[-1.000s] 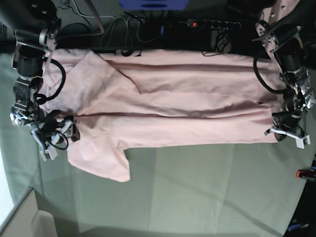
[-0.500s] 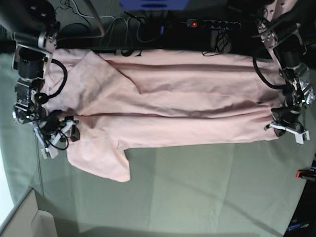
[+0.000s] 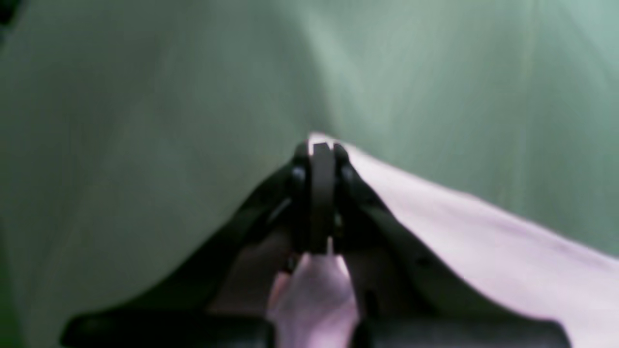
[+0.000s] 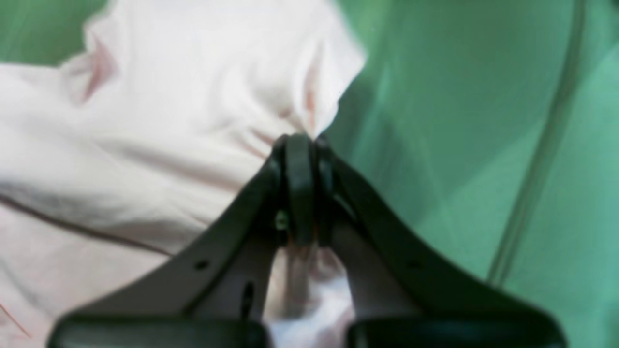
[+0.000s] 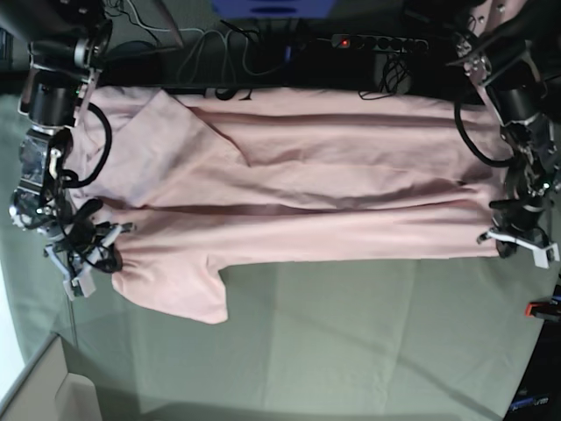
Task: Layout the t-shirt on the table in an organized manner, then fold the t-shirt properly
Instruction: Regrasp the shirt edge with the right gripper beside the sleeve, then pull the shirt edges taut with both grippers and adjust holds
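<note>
The t-shirt (image 5: 316,206) is seen stretched across the upper half of the base view, its long axis running left to right over the desk (image 5: 368,342), with one sleeve drooping toward the lower left and the far edge lying close to the dark strip at the top. At the left edge of that frame the right gripper (image 5: 92,250) is pressed into the shoulder end of the cloth; in the right wrist view its jaws are shown shut on a bunched ridge of pink fabric (image 4: 193,135), with puckers drawn in toward the pinch. At the right edge the left gripper (image 5: 519,239) is set on the hem corner, and in the left wrist view the jaws are closed on a peak of the shirt (image 3: 459,241), the cloth falling away to the lower right with bare green desk (image 3: 145,121) ahead. So the garment lies between the two grippers, one end being held by each, and neither arm is favoured: the near long edge is spanned by both. Judging from this, a pull to spread the cloth is likely set up, the held edge to be drawn down-frame together; uneven lift could skew the cloth.
</note>
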You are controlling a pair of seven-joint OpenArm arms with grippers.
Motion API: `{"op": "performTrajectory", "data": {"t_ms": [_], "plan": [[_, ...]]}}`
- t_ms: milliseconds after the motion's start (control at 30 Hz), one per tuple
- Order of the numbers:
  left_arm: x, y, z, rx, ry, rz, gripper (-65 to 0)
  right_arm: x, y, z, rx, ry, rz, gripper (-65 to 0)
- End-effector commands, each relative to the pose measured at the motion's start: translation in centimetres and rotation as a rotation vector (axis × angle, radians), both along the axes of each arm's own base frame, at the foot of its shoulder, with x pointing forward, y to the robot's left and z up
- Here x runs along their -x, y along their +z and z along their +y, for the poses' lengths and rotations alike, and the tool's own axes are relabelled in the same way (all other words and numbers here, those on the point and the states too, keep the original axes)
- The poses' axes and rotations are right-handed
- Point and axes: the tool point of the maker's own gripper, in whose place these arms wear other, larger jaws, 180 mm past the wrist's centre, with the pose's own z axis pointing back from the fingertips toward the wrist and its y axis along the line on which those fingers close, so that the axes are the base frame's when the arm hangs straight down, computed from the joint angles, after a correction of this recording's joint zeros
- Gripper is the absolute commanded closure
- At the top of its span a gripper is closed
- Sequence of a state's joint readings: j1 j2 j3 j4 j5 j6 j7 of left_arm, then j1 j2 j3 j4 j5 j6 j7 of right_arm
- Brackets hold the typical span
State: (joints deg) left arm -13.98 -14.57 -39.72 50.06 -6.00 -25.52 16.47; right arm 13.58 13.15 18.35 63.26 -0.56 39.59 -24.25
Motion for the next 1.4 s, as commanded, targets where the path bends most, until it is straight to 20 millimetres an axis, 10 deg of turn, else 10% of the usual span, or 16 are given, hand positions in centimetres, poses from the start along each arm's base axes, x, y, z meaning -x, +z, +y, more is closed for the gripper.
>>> {"op": "performTrajectory", "data": {"t_ms": [0,367,900,1100,1367], "plan": [[-1.1,2.3,0.7,-0.016,0.011,-0.073,-0.1,-1.4,2.6,-0.3,0.005,0.006,-0.085,0.0],[-0.5,6.4,1.0,-0.005,0.024,-0.217,-0.1,-1.7,7.5,-2.0,0.004,-0.092,-0.241,0.0],[-1.5,13.3,-0.2,-0.064,-0.049,-0.271,-0.1,-2.2,8.5,-2.5,0.005,-0.106,-0.266,0.0],[-1.5,12.4,-0.3,-0.058,-0.045,-0.252,-0.2,-2.1,8.2,-2.4,0.002,-0.107,-0.258,0.0],[-1.5,5.5,-0.3,0.09,-0.009,-0.11,-0.6,-1.6,7.4,-2.2,0.001,-0.101,-0.241,0.0]]}}
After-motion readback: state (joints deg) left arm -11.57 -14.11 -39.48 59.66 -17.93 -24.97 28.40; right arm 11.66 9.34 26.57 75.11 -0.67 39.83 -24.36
